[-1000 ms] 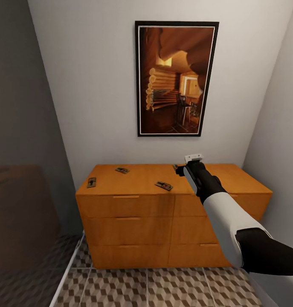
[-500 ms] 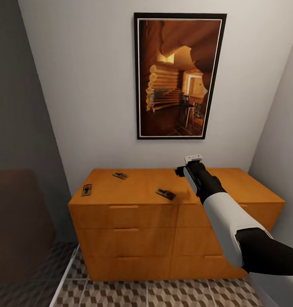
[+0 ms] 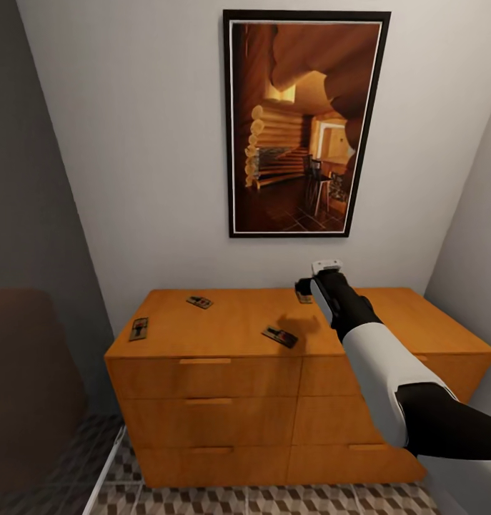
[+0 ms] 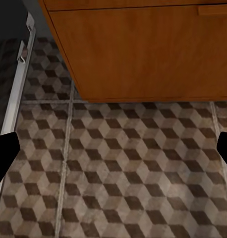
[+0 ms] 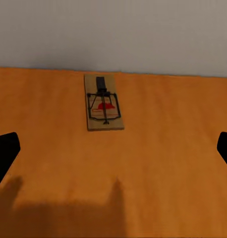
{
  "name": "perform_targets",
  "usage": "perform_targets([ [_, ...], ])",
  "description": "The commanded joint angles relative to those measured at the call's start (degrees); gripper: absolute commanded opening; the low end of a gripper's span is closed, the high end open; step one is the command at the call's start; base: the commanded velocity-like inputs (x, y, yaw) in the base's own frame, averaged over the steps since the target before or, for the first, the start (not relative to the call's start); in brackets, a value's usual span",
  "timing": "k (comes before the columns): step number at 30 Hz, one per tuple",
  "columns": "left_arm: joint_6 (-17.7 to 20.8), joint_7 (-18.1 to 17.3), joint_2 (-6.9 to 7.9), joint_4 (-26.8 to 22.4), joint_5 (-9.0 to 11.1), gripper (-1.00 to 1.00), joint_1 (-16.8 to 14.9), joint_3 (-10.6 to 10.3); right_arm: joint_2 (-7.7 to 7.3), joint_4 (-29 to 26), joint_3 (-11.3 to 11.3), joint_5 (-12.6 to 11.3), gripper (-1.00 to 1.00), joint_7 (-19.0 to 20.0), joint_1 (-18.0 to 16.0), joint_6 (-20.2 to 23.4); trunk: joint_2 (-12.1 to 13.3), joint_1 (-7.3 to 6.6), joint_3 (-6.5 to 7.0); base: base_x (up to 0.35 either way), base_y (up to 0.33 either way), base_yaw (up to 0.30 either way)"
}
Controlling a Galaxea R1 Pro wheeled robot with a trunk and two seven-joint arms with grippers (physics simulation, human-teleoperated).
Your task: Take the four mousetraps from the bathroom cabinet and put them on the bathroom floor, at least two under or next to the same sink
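The orange-brown cabinet (image 3: 224, 400) stands against the back wall. Four mousetraps lie on its top in the head view: one at the left edge (image 3: 139, 328), one near the back (image 3: 199, 302), one near the front middle (image 3: 279, 336), one partly hidden by my right gripper. My right gripper (image 3: 313, 286) hovers over the top's back middle, open. In the right wrist view a mousetrap (image 5: 103, 106) lies flat by the wall, ahead of the right gripper (image 5: 113, 153) and apart from its spread fingers. My left gripper (image 4: 113, 151) is open over the bathroom floor (image 4: 133, 168), facing the cabinet's lowest drawer (image 4: 143, 49).
A tall framed picture (image 3: 306, 121) hangs above the cabinet. Walls close in on both sides, and a dark brown bulk (image 3: 31, 379) fills the lower left. A metal strip (image 4: 22, 74) runs along the floor left of the cabinet. Patterned floor (image 3: 274, 497) lies before the drawers.
The whole head view has shifted: the cabinet looks larger and sits lower, so the camera moved closer. My right arm keeps its place in the picture, now reaching farther over the cabinet top.
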Motion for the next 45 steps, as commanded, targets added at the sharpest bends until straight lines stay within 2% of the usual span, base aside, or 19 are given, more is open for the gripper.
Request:
perform_targets([
  [1,-0.19,0.13,0.00,0.05,0.00,1.00,-0.04,-0.03,-0.01,-0.05,-0.35,0.18,1.00,0.30,-0.04,0.13,-0.03,0.00,-0.06,0.038,0.000,0.000],
  [7,-0.19,0.13,0.00,0.05,0.00,1.00,-0.04,-0.04,-0.04,0.10,-2.95,-0.24,1.00,2.68,-0.04,-0.61,-0.03,0.00,-0.06,0.019,0.000,0.000],
  [13,-0.19,0.13,0.00,0.05,0.00,1.00,-0.04,-0.04,-0.15,0.60,-4.05,-0.36,1.00,3.97,-0.04,-0.95,-0.03,0.00,-0.06,0.005,0.000,0.000],
  [30,-0.19,0.13,0.00,0.05,0.00,1.00,-0.04,-0.04,-0.23,0.83,-4.35,-0.36,1.00,4.29,0.02,-1.18,-0.03,0.00,-0.06,0.000,0.000,0.000],
  [45,-0.19,0.13,0.00,0.05,-0.01,1.00,-0.04,-0.04,-1.45,0.87,-4.36,-0.39,1.00,4.27,0.10,-1.89,-0.03,0.00,-0.06,0.000,0.000,0.000],
])
